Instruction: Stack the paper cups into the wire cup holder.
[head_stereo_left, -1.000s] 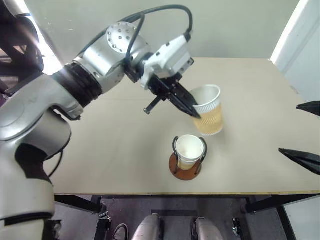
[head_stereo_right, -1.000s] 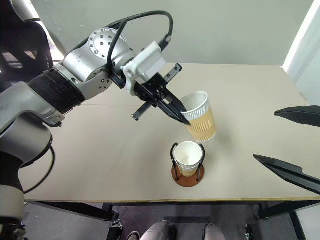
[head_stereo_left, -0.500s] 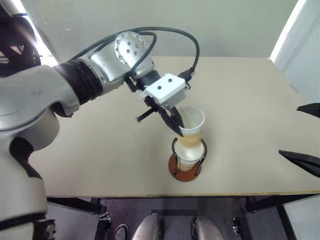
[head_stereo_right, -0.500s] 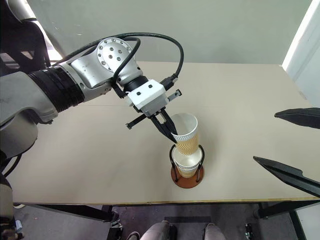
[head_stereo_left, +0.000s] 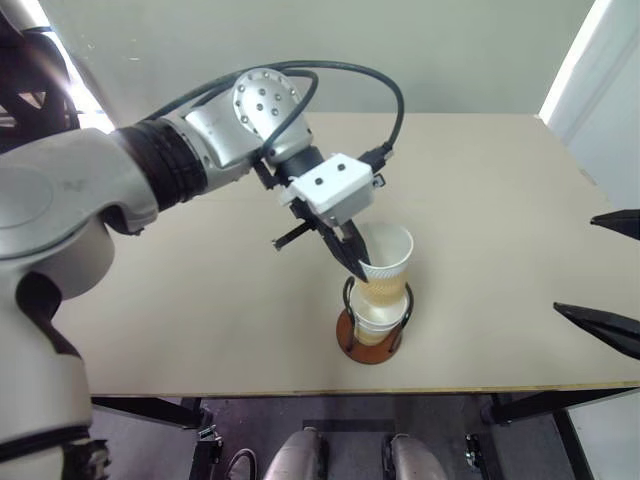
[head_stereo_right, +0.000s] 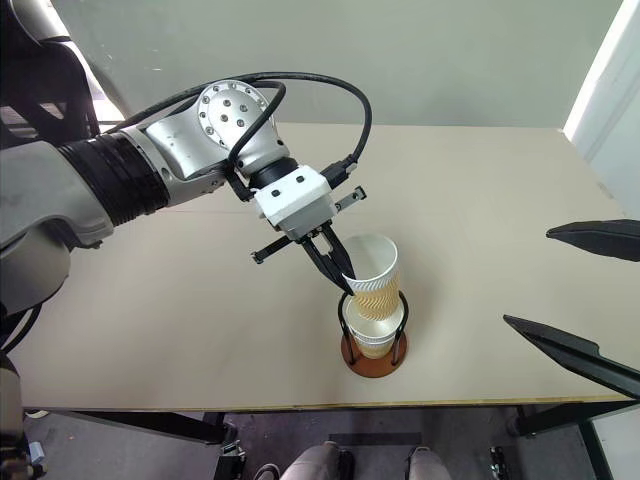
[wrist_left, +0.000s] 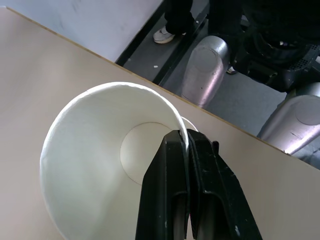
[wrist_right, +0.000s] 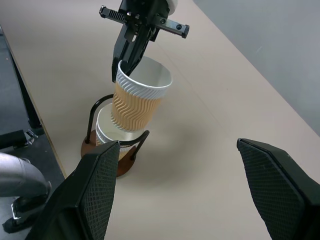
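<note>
Cup going into the holder

Left gripper (head_stereo_left: 356, 262) pinches the top paper cup's (head_stereo_left: 384, 264) rim above the wire cup holder (head_stereo_left: 371, 338); right gripper (wrist_right: 195, 192) gapes wide, empty.

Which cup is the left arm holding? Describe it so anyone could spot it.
On the tan table, near its front edge, stands a wire cup holder. The held cup is the upper one, pinched at its rim by the left pincer, its bottom entering the cup already seated.

The left arm reaches across in front, its wrist bent so the left pincer (head_stereo_left: 352, 262) points steeply downward, fingers pinched tight together. The right pincer (wrist_right: 192, 195) hangs off to the right, its two fingers spread wide
</note>
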